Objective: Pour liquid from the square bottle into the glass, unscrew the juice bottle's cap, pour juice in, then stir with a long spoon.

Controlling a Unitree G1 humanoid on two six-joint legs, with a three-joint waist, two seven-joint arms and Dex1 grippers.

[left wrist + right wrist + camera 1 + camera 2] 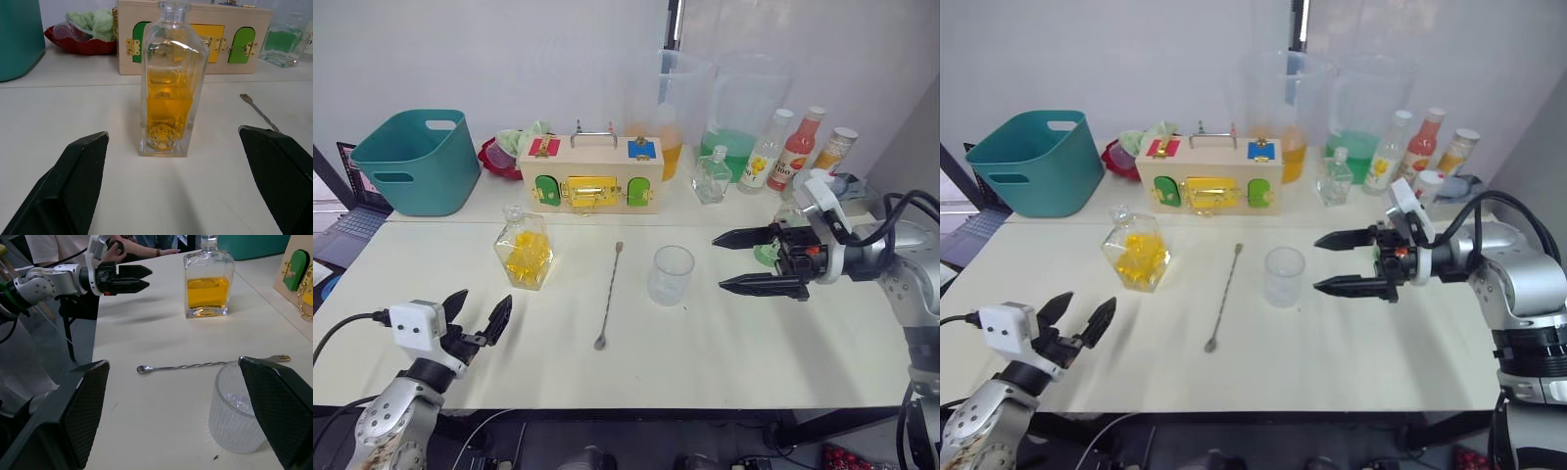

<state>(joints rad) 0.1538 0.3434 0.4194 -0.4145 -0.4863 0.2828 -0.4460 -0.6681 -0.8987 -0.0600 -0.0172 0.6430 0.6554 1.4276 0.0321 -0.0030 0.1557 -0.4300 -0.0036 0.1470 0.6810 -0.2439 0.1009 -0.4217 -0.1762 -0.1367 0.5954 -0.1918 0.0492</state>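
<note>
Jaws on both arms stand spread wide and grasp nothing. The left gripper (478, 315) hangs low over the near left corner of the table (754, 362); the right gripper (744, 261) sits level above the table, just right of the glass (671, 275), its fingers pointing toward it.

The square bottle (523, 250) stands upright left of centre, roughly half full of amber liquid, with no stopper visible in its neck. In the left wrist view it lies dead ahead between the spread fingers, well apart from both. The glass stands upright and looks empty, right of centre. The spoon (608, 297) lies flat between bottle and glass, bowl toward the robot, touching neither.

Judgement: the step in hand is the first one, taking up the square bottle, and nothing of the task is yet done. The left arm is the better placed for it. The grip should close across two flat opposite faces, at or below the liquid line, not on the narrow neck; the faces are smooth glass and a corner grip could slip or twist. The lift should be straight up before travelling right, passing over the spoon rather than sweeping it. The right gripper is close enough to steady the glass, which is light and likely to shift if the bottle neck knocks it.

The juice bottle (785, 230) stands behind the right gripper, largely hidden. A wooden latch box (592, 176), a teal bin (416, 162) and other bottles stand at the back.
</note>
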